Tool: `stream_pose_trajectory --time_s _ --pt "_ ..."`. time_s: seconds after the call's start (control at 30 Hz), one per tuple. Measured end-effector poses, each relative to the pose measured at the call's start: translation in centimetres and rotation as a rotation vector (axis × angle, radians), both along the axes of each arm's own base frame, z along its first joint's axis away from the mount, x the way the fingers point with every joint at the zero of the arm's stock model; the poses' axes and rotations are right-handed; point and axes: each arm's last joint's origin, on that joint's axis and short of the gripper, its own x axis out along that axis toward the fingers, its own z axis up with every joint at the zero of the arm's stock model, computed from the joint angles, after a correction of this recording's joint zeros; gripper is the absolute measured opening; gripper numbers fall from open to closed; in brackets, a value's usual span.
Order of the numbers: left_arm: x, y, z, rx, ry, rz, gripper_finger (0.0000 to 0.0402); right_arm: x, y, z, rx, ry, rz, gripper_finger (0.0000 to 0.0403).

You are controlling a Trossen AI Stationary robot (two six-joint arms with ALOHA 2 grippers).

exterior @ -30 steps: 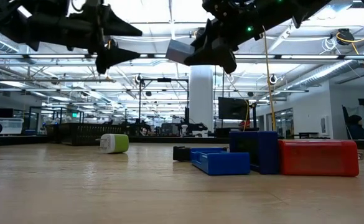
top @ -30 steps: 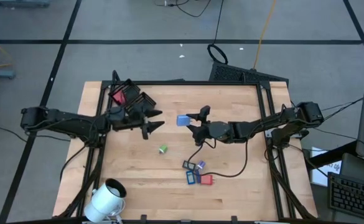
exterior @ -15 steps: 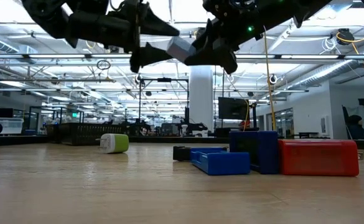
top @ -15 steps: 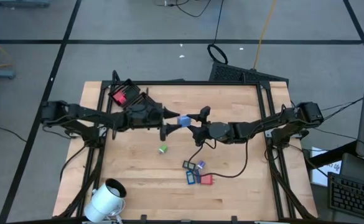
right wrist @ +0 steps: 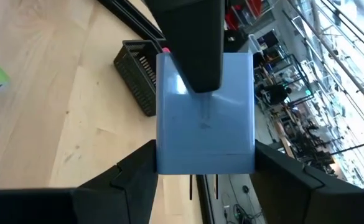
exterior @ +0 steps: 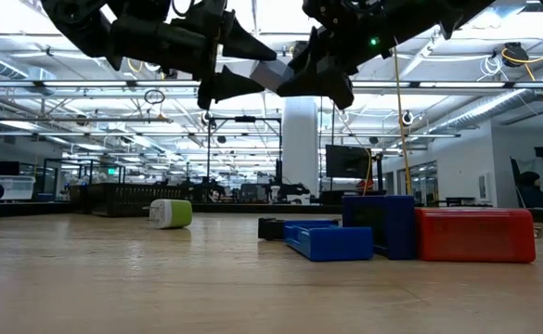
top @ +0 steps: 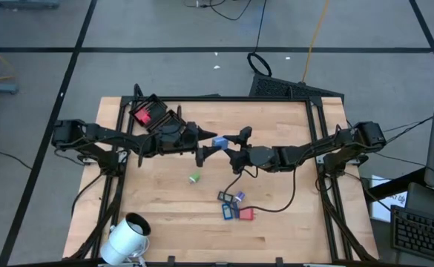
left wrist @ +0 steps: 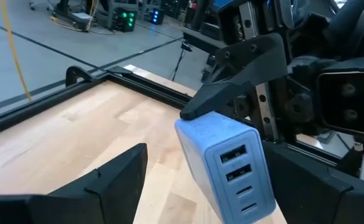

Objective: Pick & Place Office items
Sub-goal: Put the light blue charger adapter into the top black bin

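At the far left of the bench [top: 276, 119], a black compartmented tray [top: 151, 113] is seen at the back corner, with one red item [top: 141, 116] already lying in it. At the front edge on the same side, a large white cylinder [top: 130, 234] is lying.

The left claw [top: 208, 147] is held above the middle of the bench, its fingers spread wide and empty; in its own wrist view they are placed on either side of a light blue charger block [left wrist: 228, 165] without touching it. That block [top: 219, 142] is carried in mid-air by the right claw [top: 235, 144], which is clenched on it from the opposite side. A hand-over from right to left is judged to be the step in hand, with the left fingers not yet closed.

Below the meeting point, a small green-and-white item [top: 194, 178] is left loose on the wood. Further right and nearer the front, a cluster of blue and dark flat items [top: 229, 200] is lying together, with a red item [top: 245, 214] at its right end.

The task is judged to be at an early stage: one piece is placed in the tray, one is in transit between the arms, and the green-and-white bit plus the whole cluster are still to be picked up.
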Motion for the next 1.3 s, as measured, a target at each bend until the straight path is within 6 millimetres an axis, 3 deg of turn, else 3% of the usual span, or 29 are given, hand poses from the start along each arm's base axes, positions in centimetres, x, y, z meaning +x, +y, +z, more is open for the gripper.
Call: stream_pose_trajectory --time_s 1.3 --pt "-0.08 0.74 0.22 -0.069 -0.034 0.026 0.031 0.17 0.02 0.5 0.014 -0.057 0.003 0.0213"
